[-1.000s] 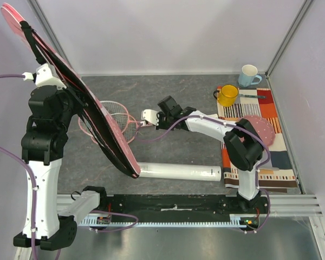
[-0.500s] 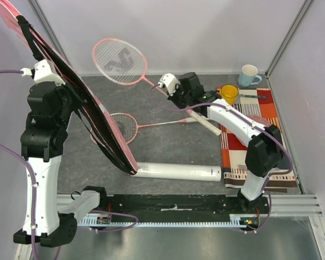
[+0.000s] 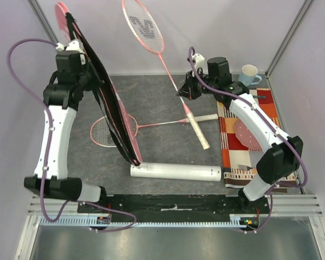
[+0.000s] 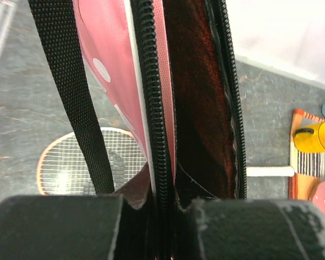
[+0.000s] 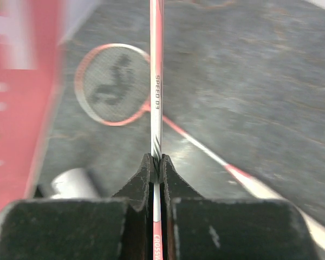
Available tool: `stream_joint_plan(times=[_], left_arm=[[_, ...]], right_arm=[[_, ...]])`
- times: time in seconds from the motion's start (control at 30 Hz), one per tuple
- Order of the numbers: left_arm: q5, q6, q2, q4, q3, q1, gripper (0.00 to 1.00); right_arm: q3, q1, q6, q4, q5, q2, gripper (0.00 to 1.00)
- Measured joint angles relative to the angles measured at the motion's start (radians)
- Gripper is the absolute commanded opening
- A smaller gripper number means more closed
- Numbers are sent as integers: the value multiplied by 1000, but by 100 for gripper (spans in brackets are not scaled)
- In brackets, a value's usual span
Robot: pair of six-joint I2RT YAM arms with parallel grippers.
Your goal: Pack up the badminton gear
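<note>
My left gripper is shut on the zipper edge of the pink racket bag and holds it upright, its lower end near the white tube. In the left wrist view the bag's open zipper runs up from my jaws. My right gripper is shut on the shaft of one pink racket, raised with its head toward the back wall and its white handle hanging low. The shaft sits between my fingers. The second racket lies flat on the table. No shuttlecocks are in view.
A striped orange cloth lies at the right with a pink disc on it. A pale blue cup stands at the back right. A yellow cup shows in the left wrist view. Walls close in on three sides.
My right gripper has lifted one racket off the table and swung its head up toward the back wall. My left arm has moved the bag back and set it more upright.
</note>
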Motion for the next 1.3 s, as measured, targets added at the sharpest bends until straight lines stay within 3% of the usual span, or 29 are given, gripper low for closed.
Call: stream_joint_plan(times=[0.17,0.33,0.5,0.63,0.77,0.97,1.3], left_arm=[[85,-17,168,-6,35,0,2],[145,-49,314,-8,15,0,2],[175,-85,424,-1,-3,-16,2],[192,-121,453,39,-58,-45,2],[225,-158,452,109,-127,-61,2],[268,-216,356,310,-360,-48,2],[307,-256,282,451,-458,-22,2]], right_arm=[[-8,17,215,46,-232,-67,0],[-174,21,564,308,-412,-197,0],[-278,28,892,544,-512,-235,0],[-299,63,1034,610,-550,-234,0],[-329,103,1106,641,-581,-234,0],[-465,126,1164,637,-592,-237,0],[-507,139,1139,511,-558,-238,0]])
